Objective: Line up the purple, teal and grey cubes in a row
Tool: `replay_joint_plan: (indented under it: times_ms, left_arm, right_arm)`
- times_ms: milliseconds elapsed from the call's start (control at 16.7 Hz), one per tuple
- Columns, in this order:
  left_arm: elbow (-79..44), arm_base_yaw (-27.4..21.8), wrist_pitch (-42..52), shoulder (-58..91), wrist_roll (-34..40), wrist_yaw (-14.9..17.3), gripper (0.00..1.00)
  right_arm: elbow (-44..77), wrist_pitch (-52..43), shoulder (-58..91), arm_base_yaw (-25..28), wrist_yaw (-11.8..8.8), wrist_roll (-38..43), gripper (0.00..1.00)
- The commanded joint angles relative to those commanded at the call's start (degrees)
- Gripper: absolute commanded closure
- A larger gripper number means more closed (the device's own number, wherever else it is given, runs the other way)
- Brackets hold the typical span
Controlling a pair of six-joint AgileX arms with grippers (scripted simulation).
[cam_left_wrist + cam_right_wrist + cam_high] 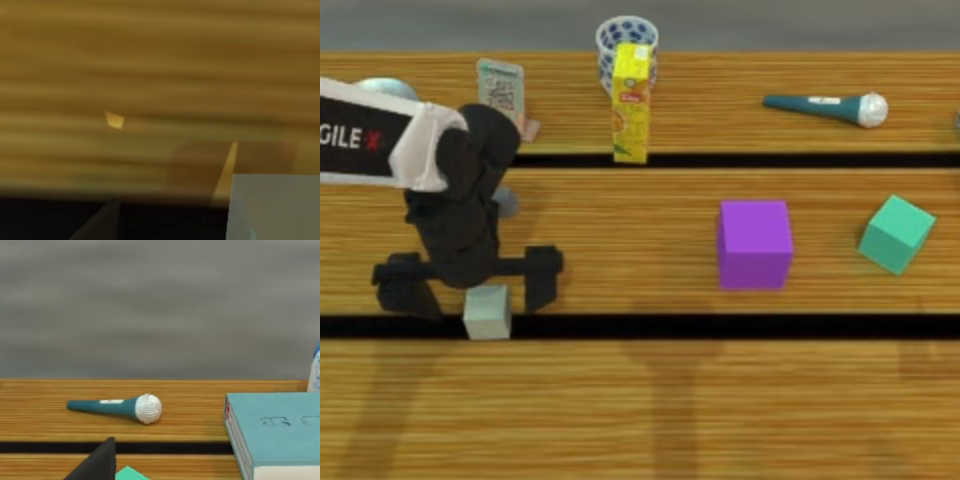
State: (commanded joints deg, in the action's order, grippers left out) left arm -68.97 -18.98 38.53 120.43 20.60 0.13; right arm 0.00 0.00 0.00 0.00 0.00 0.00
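Left arm: reaches in from the top view's left edge over the wooden worktop (650, 410); its left end effector (470, 280) hangs just above the grey cube, fingers spread wide, one dark finger (542, 275) on the cube's right and the other on its left, nothing gripped.
Grey cube (487, 311): at the left of the worktop, on the nearer dark seam, just below the spread fingers; the left wrist view shows its pale corner (272, 207) close up.
Card (500, 86): lies at the far left edge, partly under the arm.
Cup (626, 38): patterned blue and white, at the far edge, behind the yellow carton (631, 102), which stands upright.
Purple cube (755, 243): right of centre, well apart from the grey one.
Microphone (828, 106): teal with a white head, lying near the far edge on the right.
Teal cube (896, 233): right of the purple cube, turned askew, apart from it.
Right end effector: only a dark finger tip (97, 462) shows in the right wrist view; whether it is wide or narrow, I cannot tell.
Book (275, 432): pale blue, seen in the right wrist view beside the microphone.
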Motion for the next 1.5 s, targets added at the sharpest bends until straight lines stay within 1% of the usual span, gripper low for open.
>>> replay_joint_plan:
  times_ms: [480, 540, 960, 1020, 1140, 1500]
  left_arm:
    - [0.0, 0.0, 0.0, 0.0, 0.0, 0.0, 0.98]
    - [0.0, 0.0, 0.0, 0.0, 0.0, 0.0, 1.0]
    - [0.0, 0.0, 0.0, 0.0, 0.0, 0.0, 1.0]
    - [-0.73, 0.12, 1.28, -2.36, -0.48, -0.68, 1.0]
    - [-1.37, 0.17, 2.27, -2.76, -0.45, -0.68, 1.0]
    - [-7.19, 1.06, 14.13, -8.15, -0.25, -0.73, 1.0]
  right_arm:
    - [0.0, 0.0, 0.0, 0.0, 0.0, 0.0, 0.0]
    - [0.0, 0.0, 0.0, 0.0, 0.0, 0.0, 0.0]
    - [0.0, 0.0, 0.0, 0.0, 0.0, 0.0, 0.0]
    - [0.0, 0.0, 0.0, 0.0, 0.0, 0.0, 0.0]
    - [0.0, 0.0, 0.0, 0.0, 0.0, 0.0, 0.0]
    - [0.0, 0.0, 0.0, 0.0, 0.0, 0.0, 0.0]
